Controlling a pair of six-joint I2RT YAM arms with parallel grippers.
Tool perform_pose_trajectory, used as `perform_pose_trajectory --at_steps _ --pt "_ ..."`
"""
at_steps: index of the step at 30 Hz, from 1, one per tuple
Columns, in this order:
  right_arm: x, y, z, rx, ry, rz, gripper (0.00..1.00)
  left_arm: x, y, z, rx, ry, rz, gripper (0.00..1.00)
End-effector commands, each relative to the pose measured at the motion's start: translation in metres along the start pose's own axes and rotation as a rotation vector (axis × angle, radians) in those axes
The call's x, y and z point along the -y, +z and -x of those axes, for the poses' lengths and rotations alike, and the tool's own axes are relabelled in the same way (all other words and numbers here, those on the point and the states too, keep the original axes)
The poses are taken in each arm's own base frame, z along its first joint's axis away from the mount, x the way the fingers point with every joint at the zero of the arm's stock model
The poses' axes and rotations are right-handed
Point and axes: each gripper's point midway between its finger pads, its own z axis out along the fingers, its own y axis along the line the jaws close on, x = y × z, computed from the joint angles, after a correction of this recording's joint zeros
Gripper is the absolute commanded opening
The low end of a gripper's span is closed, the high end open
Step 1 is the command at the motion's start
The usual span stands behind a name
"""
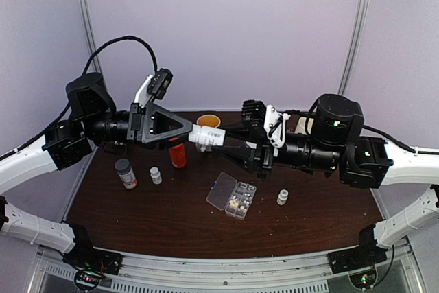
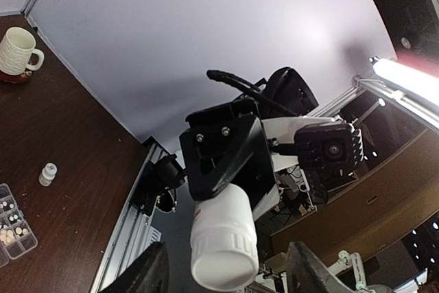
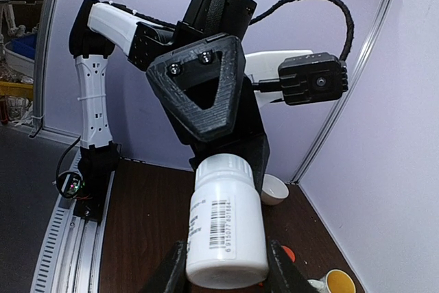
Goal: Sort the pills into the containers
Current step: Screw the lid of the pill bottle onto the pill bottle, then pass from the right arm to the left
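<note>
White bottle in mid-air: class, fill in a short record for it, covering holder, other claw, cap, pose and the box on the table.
holder: right claw, shut on the white bottle
other claw: left claw, open, fingers either side of the cap with gaps
cap: on, facing the left arm
pose: roughly level, above the table
box: organizer box, lid open, pills in some compartments

Five bottles [image 1: 125, 173], one organizer box [image 1: 232, 195], two cups [image 1: 208, 121].
</note>
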Motion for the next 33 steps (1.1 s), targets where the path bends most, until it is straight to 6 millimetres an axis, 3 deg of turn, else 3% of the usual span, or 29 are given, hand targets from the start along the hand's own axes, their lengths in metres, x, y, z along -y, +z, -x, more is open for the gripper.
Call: perform_pose_trajectory --at_steps 1,9,15,19,27,29,33 --pt "0.008 -0.002 0.015 0.02 -0.016 -0.033 0.0 0.011 0.002 0.002 -0.001 0.025 -0.05 0.59" --pt "0.009 0.001 0.008 -0.01 -0.013 -0.044 0.0 0.007 0.002 -0.001 -0.023 0.023 -0.026 0.57" --pt "0.007 0.002 0.004 -0.024 -0.011 -0.036 0.0 0.004 0.003 -0.004 -0.036 0.015 -0.018 0.41" --pt "0.005 0.002 0.004 -0.022 -0.011 -0.023 0.0 0.004 0.003 -0.004 -0.037 0.014 -0.016 0.4" --pt "0.004 0.008 0.007 -0.05 0.056 -0.005 0.0 -0.003 0.003 -0.009 -0.069 0.051 0.023 0.12" --pt "0.0 0.009 0.008 -0.055 0.107 0.023 0.0 -0.003 0.003 -0.008 -0.069 0.074 0.034 0.02" --pt "-0.001 0.01 0.014 -0.043 0.237 0.049 0.0 -0.002 0.002 -0.006 -0.075 0.116 0.041 0.0"
